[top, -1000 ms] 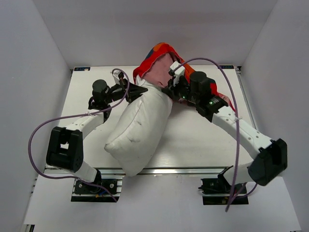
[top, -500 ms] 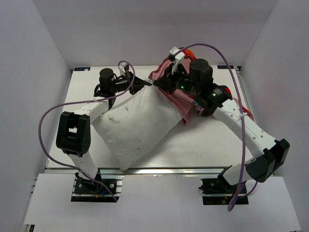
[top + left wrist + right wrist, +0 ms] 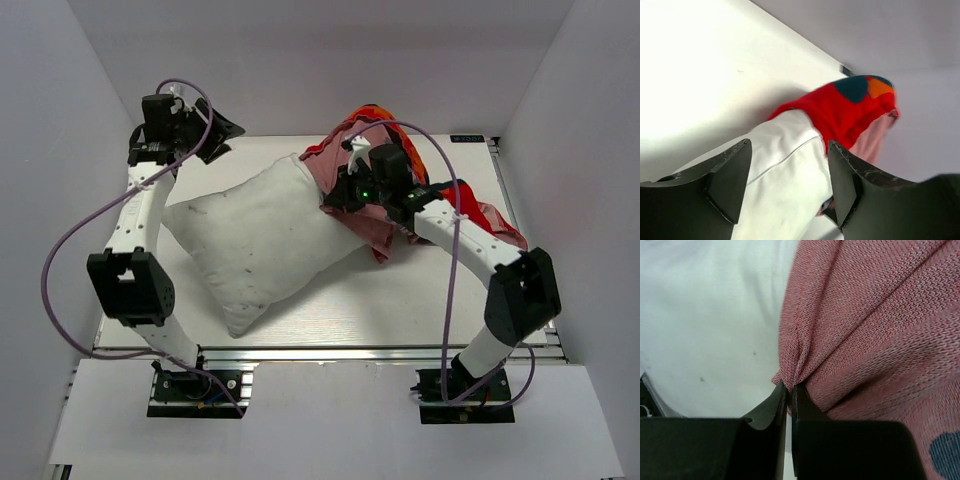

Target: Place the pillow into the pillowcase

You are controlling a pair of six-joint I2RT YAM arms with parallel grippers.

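From above, the pillow [image 3: 262,240] lies slantwise across the bench [image 3: 400,300]. Most of it is bare, and the pillowcase [image 3: 480,215] is bunched over and beyond its far right end, red outside and dull pink inside. The right gripper [image 3: 332,200] is held well up at that end of the pillow, but this view does not show how its jaws stand. The right wrist view does: the right gripper [image 3: 788,390] is pinched tight on a fold of the pink, knit-textured pillowcase [image 3: 865,315], with the white pillow [image 3: 710,315] just beside the fold. The left gripper [image 3: 226,128] is raised beyond the pillow's far left corner, well apart from it. Its own camera shows the left gripper [image 3: 790,185] spread wide with nothing between its dark fingers [image 3: 727,175]. Through the gap it looks along the pillow [image 3: 782,155] to the pillowcase [image 3: 850,107], whose red cloth caps the pillow's far end, a blue and an orange patch on top. That end hides how deep the pillow sits inside. Purple cables [image 3: 60,260] loop out from both arms on either side of the pillow.
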